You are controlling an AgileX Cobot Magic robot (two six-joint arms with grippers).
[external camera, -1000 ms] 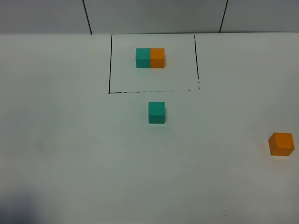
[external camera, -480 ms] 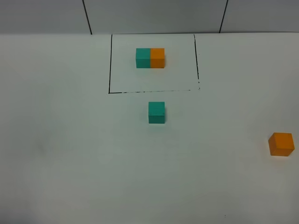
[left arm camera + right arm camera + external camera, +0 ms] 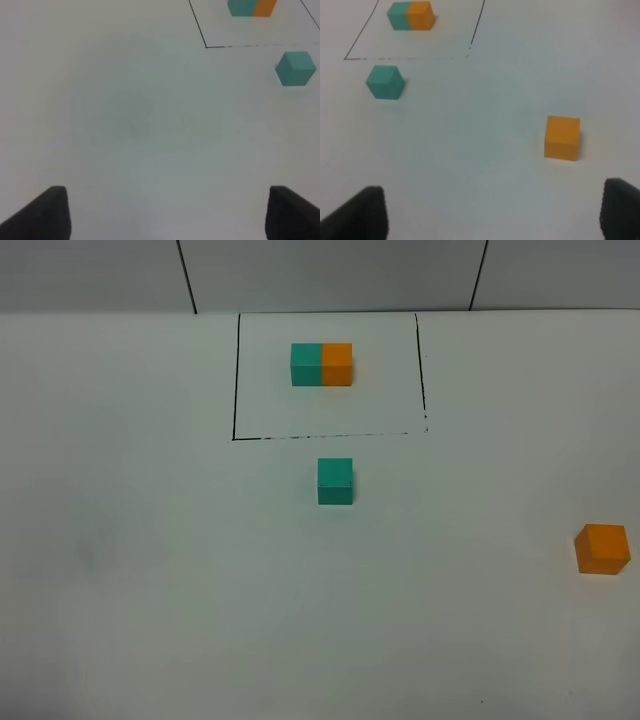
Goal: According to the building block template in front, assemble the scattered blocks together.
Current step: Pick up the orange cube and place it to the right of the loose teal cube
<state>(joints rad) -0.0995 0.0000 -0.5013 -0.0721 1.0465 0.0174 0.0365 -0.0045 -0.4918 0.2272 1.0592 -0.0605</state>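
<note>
A plain white desk (image 3: 150, 590) fills the scene, and grey wall panels (image 3: 330, 270) split by dark seams run along its far edge. On the far middle of the desk a thin black drawn outline (image 3: 236, 380) frames a patch of the surface; its near line is faint and broken in places. Inside that frame, toward the far side, lies the building block template (image 3: 321, 364): a teal cube on the left and an orange cube on the right, touching face to face as one short bar.

The scattered blocks lie outside the frame. The loose teal cube (image 3: 335, 481) stands just near of the outline's near line, apart from it, roughly in line with the template and squared to the desk. The loose orange cube (image 3: 602, 549) sits well apart from it, far to the right and nearer still, close to the right edge of the high view and turned a little askew. The two loose cubes do not touch each other or the template.

The left jaws stand wide: the left wrist view shows two dark fingertips (image 3: 50, 215) far apart, with only bare desk between them and the loose teal cube well off to the far right of them. The right jaws also stand wide, with dark fingertips (image 3: 367, 212) at either side of that view and nothing between them. The loose orange cube rests on the desk beyond them, untouched, nearer the right-hand fingertip.
</note>
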